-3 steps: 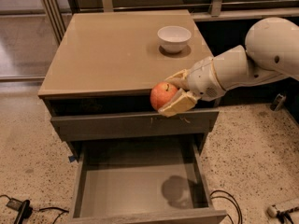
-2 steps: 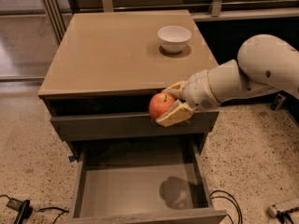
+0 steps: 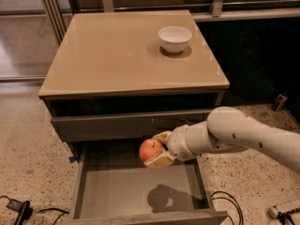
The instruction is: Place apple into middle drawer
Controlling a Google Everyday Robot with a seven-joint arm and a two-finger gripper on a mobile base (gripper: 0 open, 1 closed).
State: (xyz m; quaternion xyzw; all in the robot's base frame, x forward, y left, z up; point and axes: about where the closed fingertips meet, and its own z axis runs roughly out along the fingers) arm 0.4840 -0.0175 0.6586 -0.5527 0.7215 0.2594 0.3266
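Tan cabinet (image 3: 117, 60) filling the upper frame, open drawer (image 3: 122, 191) at bottom centre, white arm (image 3: 243, 135) across the lower right, white bowl (image 3: 175, 38) at upper centre, gripper (image 3: 157, 149) clamped around the apple (image 3: 149, 150) above the drawer's back edge, just below frame centre
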